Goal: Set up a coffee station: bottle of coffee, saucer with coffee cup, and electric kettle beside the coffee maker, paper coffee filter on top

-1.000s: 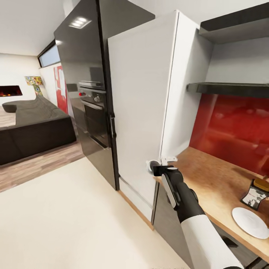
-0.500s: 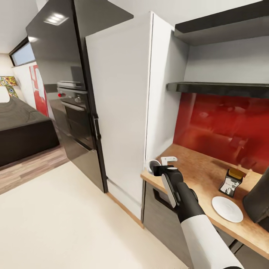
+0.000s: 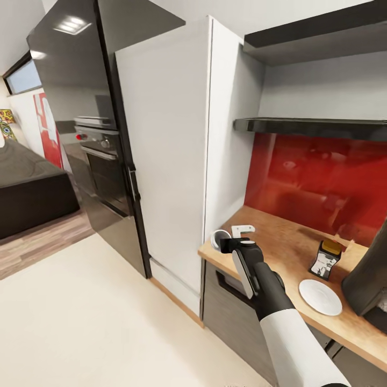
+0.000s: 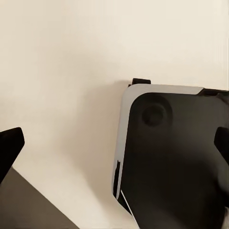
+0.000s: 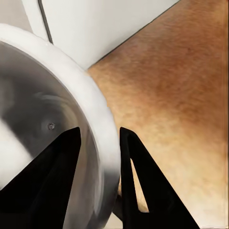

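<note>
1. Cup transport is the step in hand: the right gripper [image 3: 232, 243] pinches the coffee cup [image 3: 219, 237] by its rim, one finger inside, one outside, above the near left end of the kitchen countertop [image 3: 279, 244].
2. Rightward lie the bottle of coffee [image 3: 324, 259] and the saucer [image 3: 320, 296], beside the coffee maker [image 3: 370, 277].
3. Next move, I judge: carry the cup right and lower it upright onto the saucer.
4. Left gripper [image 4: 114, 148] fingertips stand well apart, holding nothing.

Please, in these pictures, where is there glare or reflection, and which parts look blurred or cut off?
Head view: the glossy red wall panel mirrors dim shapes, and the tall glossy black cabinet reflects a ceiling lamp; the tall black coffee maker is cut by the frame edge. Right wrist view: the white cup's rim, gripped in the right claw, is soft and smeared. Left wrist view: flat, even light.
</note>
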### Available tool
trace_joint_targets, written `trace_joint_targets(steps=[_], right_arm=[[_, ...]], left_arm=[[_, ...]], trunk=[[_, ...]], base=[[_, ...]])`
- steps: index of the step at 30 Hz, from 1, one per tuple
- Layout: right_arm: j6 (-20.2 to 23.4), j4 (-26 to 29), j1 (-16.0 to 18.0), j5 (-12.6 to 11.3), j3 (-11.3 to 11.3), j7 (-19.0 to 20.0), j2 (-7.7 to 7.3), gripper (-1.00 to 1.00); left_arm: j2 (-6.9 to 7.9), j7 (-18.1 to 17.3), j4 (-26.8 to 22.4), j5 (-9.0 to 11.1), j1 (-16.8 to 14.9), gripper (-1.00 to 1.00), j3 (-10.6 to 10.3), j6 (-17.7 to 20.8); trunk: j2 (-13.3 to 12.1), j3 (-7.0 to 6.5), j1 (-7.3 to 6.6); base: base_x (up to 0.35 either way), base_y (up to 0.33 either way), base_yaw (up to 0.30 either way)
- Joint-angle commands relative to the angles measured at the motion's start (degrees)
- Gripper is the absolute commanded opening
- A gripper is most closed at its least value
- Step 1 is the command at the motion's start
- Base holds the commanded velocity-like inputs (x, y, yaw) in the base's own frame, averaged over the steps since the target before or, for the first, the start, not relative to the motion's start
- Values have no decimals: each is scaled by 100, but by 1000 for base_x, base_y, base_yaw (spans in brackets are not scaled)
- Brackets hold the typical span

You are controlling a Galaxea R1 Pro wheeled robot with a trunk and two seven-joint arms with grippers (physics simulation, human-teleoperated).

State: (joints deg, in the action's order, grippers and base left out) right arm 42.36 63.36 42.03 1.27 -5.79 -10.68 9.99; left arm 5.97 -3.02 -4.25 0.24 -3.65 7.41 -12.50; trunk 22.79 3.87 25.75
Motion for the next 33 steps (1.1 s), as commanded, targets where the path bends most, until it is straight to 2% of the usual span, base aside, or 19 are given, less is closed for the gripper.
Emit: trace_joint_targets(steps=[1,22,27,33], right_arm=[[30,2,7,16,-9,-22,1,-100],[30,11,7,19,15,-22,1,-100],[35,6,7,-323,17,-22,1,-100],[41,-24,7,-414,11,-22,1,-100]], left_arm=[[1,-32,4,3,-4,100,41,-16],[1,-32,5,3,-4,100,41,-23],[1,-32,9,3,-4,100,41,-22],[1,-32,7,3,-4,100,41,-24]], trunk=[[13,13,4],[13,13,4],[13,13,4],[13,13,4]], base=[[0,0,-237],[0,0,-295],[0,0,-300],[0,0,-300]])
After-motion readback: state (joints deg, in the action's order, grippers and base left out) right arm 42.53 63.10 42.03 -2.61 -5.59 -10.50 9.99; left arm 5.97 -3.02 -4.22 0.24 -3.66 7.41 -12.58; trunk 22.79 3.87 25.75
